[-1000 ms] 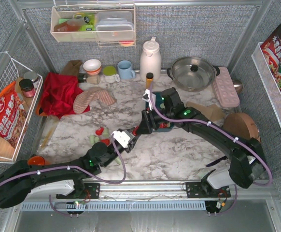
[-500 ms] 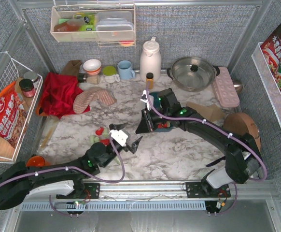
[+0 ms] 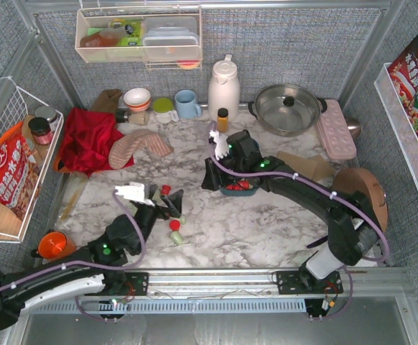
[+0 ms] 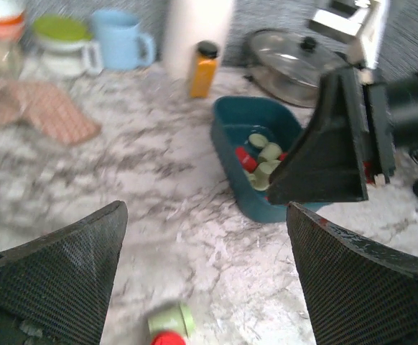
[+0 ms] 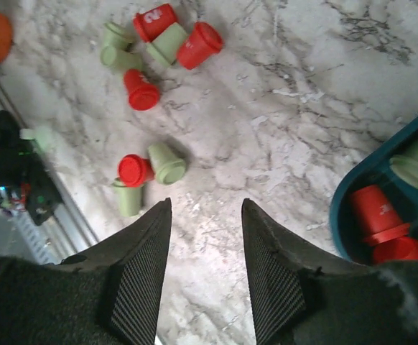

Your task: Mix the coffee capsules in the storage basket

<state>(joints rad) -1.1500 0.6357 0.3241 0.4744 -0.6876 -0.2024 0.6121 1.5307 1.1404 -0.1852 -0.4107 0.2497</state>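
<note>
- The dark teal, round-cornered plastic storage basket (image 4: 238, 183) stands right of centre on the grey-veined white marble table top (image 3: 266, 230). Red and pale green tapered coffee capsules (image 4: 263, 154) lie inside it.
- More loose capsules (image 5: 167, 162) of both colours are scattered on the marble to the basket's near left, well apart from its wall.
- The right gripper (image 5: 205, 273) hangs at the basket's left end, just outside the rim. Its fingers are apart, with only bare marble between them.
- The left gripper (image 4: 205, 287) is high over the marble and the loose capsules. Its fingers are spread wide and hold nothing, and one green and one red capsule lie just ahead of it.
- Bare marble runs from the left gripper to the basket's near wall, and a wide bare strip lies between the basket and the table's near edge.
- Beyond the basket's far rim the space is tighter. A small orange bottle with a black cap (image 4: 202, 68), a white thermos jug (image 3: 223, 86) and a lidded steel pot (image 4: 295, 61) stand there.
- A small orange cup (image 3: 51, 244) sits at the near-left edge beside the left arm.
- A second ago the left gripper reached to the table's centre, just beside the basket. It has since drawn back to the left.
- The right gripper has shifted slightly toward the back, so more of the red capsules in the basket show.
- The loose capsules lie in the same spots as before.
- The orange cup, half hidden by the left arm earlier, is now in full view.
</note>
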